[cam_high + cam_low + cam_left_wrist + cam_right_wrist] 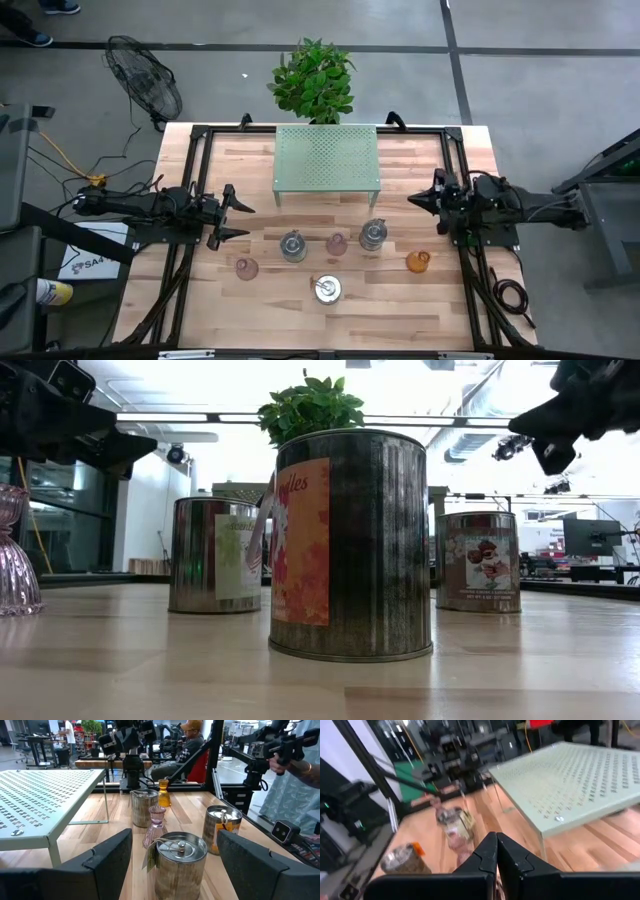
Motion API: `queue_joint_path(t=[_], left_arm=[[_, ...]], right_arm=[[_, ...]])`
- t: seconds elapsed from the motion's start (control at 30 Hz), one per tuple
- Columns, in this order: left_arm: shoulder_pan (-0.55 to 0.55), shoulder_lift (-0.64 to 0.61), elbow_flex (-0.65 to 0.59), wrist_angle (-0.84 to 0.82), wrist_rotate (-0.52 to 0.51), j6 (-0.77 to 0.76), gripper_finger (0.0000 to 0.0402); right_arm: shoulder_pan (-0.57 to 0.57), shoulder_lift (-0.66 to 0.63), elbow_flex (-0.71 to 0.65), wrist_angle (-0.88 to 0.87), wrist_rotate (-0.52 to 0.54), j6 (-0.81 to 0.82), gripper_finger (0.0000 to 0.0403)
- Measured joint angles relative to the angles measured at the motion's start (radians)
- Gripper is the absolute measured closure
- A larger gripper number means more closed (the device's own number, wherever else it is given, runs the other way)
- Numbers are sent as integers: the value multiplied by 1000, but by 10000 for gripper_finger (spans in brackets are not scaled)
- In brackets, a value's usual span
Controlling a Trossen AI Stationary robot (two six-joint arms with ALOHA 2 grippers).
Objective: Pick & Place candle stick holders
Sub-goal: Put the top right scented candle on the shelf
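Three silver-grey round holders stand upright on their bases on the wooden table point(200, 300): one point(293, 245), one point(373, 234) and one nearer the front point(326, 289). Two pink glass holders point(246, 268) point(337, 243) and an amber one point(418, 261) stand among them. My left gripper point(243, 220) is open and empty at the left, pointing at the group; in its wrist view point(175, 850) a silver holder point(180, 857) stands just beyond its fingers. My right gripper point(415, 200) is shut and empty at the right, above the table, its fingertips together in its wrist view point(496, 850).
A green perforated metal shelf point(328, 160) stands on legs at the table's far middle, with a potted plant point(314, 80) behind it. Black frame rails point(190, 180) run along the table's sides. A person point(187, 742) sits beyond the table's right side.
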Motion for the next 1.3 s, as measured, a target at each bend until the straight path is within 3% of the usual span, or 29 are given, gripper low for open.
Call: queue_joint_path(t=[0.2, 0.57, 0.7, 1.03, 1.13, 1.3], left_arm=[[0, 0, 0, 0, 0, 0, 114], [0, 0, 0, 0, 0, 0, 114], [0, 0, 0, 0, 0, 0, 114], [0, 0, 0, 0, 0, 0, 114], [0, 0, 0, 0, 0, 0, 114], [0, 0, 0, 0, 0, 0, 114]], right_arm=[[0, 132, 128, -108, 5, -17, 399], [0, 380, 195, -127, 98, -101, 382], [0, 455, 218, -158, 44, -102, 339], [0, 647, 361, -286, -103, -214, 173], [0, 711, 424, -346, -124, -226, 151], [0, 787, 487, -360, -179, -208, 147]])
